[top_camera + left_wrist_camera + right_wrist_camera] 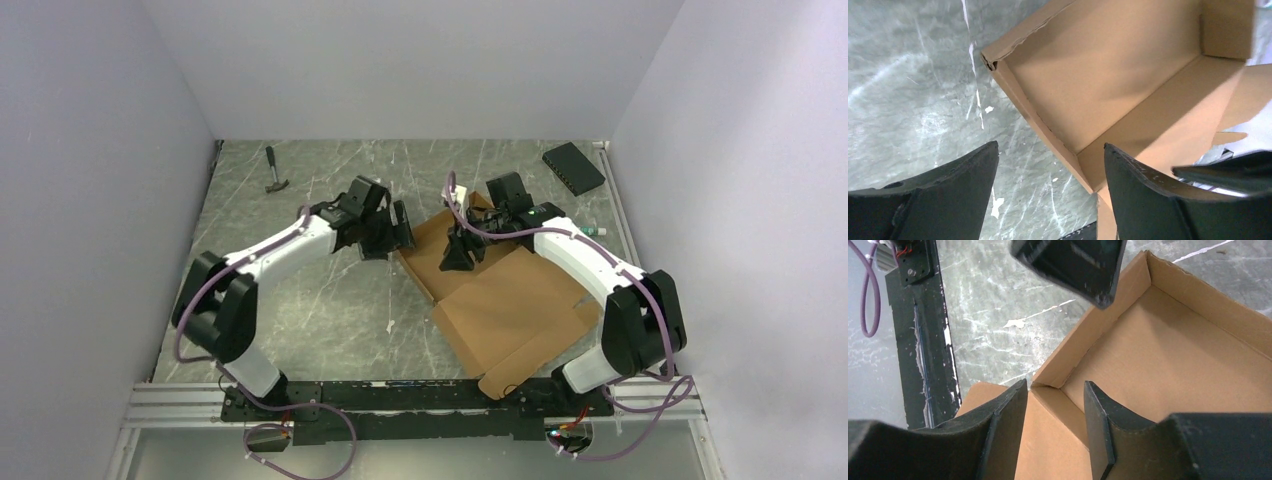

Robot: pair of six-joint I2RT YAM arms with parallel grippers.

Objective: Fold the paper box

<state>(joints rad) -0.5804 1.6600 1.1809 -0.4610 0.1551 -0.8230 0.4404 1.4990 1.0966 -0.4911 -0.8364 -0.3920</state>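
Now, step in hand: judged as mid-fold. The tray end is formed, the lid is not yet closed, and both tools are at the tray's left side.
Paper box (505,300): plain brown corrugated card, right of centre on the tabletop (320,310), between the two arms.
Far part: a shallow tray with its walls standing.
Lid panel (525,325): lies flat, reaching toward the near edge, with tabs at its near corner.
Left wall (415,275): upright; in the left wrist view its far corner shows a slight gap in the doubled edge.
Left tool (400,228): just beside the tray's left wall, on the outside. The fingers are wide apart and clamp nothing; in the wrist view the wall's line runs below the gap between them.
Right tool (462,250): over the tray's interior, toward its near-left corner. The fingers are parted with a clear gap; the corner where wall meets lid panel shows below them, and nothing is seen pinched.
Next move, judged: one tool steadies the tray at the left wall while the other goes under the lid panel's near edge and swings it up and over. The tabs must meet the tray's sides squarely or the card will buckle.
Risk, judged: the light box may slide on the smooth tabletop when pushed.
Also present: hammer (275,172), far left; flat black box (573,167), far right. Both are well apart from the work.
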